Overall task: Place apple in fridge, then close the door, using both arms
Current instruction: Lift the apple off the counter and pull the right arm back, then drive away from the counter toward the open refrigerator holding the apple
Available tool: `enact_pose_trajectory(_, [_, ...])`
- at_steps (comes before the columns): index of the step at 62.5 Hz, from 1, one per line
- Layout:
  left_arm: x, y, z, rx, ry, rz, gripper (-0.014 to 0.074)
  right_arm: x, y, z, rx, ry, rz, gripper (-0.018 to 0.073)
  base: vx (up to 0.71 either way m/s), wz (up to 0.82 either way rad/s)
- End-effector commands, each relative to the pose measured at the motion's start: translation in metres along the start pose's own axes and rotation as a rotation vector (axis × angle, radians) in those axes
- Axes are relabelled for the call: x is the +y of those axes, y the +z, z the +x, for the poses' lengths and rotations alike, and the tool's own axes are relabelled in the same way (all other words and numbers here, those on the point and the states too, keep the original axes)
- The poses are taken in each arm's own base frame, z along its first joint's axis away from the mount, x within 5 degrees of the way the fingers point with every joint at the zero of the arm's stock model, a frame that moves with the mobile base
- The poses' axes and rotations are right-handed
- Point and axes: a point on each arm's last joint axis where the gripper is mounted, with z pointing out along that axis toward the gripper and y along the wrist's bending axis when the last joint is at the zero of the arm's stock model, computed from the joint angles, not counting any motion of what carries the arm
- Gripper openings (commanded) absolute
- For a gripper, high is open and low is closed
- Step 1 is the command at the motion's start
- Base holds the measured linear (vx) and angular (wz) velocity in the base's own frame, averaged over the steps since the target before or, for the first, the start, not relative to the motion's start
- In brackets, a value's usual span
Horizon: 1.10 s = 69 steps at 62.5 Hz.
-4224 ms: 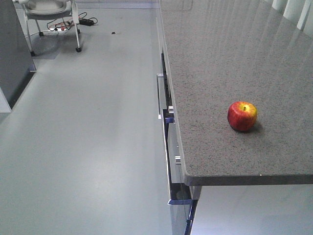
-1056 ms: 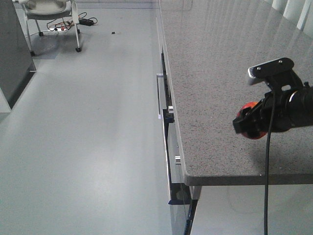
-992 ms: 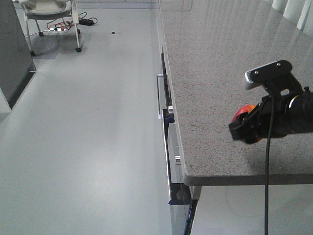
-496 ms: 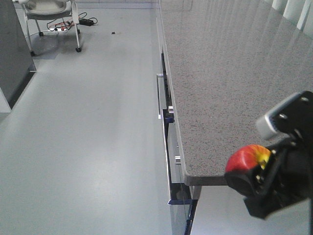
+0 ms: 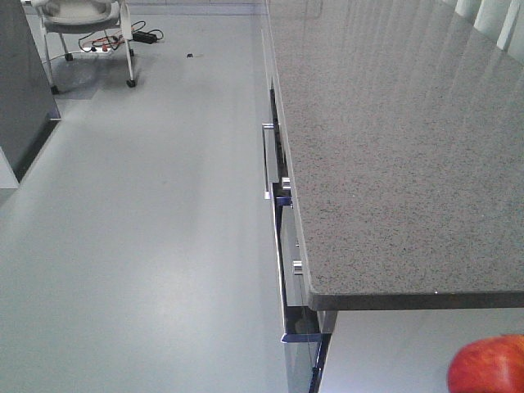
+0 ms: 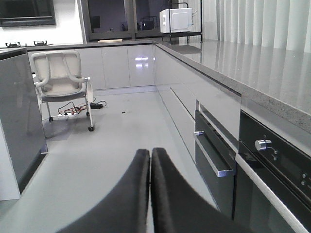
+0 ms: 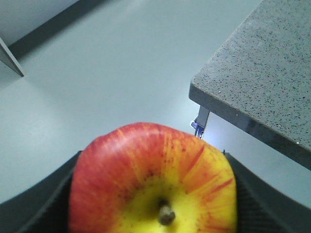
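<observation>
At the far left stands a tall dark grey panel; I cannot tell if it is the fridge. Near it, far back, is a pale grey chair on wheels. The left gripper hangs over the grey floor, its two black fingers pressed together with nothing between them. To the right runs the long speckled grey stone counter, with a black oven under it. At the near right, off the counter's corner and above the floor, the right gripper clamps the round red apple with a yellow top, one dark finger touching each side, the stem facing the wrist camera.
</observation>
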Motion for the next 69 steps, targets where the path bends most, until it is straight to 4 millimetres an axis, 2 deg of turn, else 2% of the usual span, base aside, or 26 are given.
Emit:
enact_pose_trajectory(1, [0.000,-0.001,0.000,-0.065,-0.009,0.004,-0.0006,0.005,-0.017,-0.004,-0.102,-0.001,-0.002,0.0356,0.00,0.00])
enact_pose_trajectory(20, [0.000,-0.001,0.000,-0.065,-0.009,0.004,-0.0006,0.013,-0.042,0.010,-0.202,-0.034,0.009,0.0356,0.00,0.00])
enact_pose_trajectory(69, [0.000,-0.001,0.000,-0.065,-0.009,0.004,-0.0006,0.015,-0.041,0.015,-0.158,-0.037,-0.005,0.0356,0.00,0.00])
